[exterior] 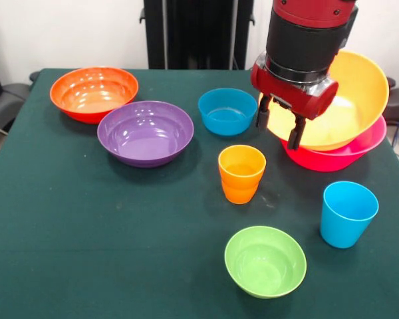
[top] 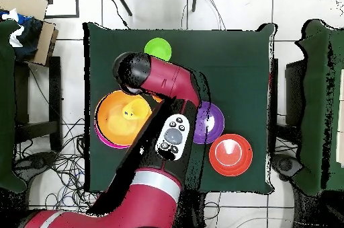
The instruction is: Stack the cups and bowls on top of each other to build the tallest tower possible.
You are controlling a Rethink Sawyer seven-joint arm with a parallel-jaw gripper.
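Front view showed only the yellow-orange large bowl (exterior: pixel 349 100) nested in the hot pink bowl (exterior: pixel 359 154), the gripper (exterior: pixel 278 126) open and empty, six vessels left.

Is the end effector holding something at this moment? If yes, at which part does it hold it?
Nothing is held. The end effector is open and empty, hanging in front of the yellow-orange bowl's rim without gripping it.

A dark green cloth-covered surface (exterior: pixel 86 232) carries a red-orange bowl (exterior: pixel 94 93), a purple bowl (exterior: pixel 145 133), a small blue bowl (exterior: pixel 227 111), an orange cup (exterior: pixel 241 173), a sky blue cup (exterior: pixel 348 213), a lime green bowl (exterior: pixel 265 260) and a hot pink bowl (exterior: pixel 346 156).
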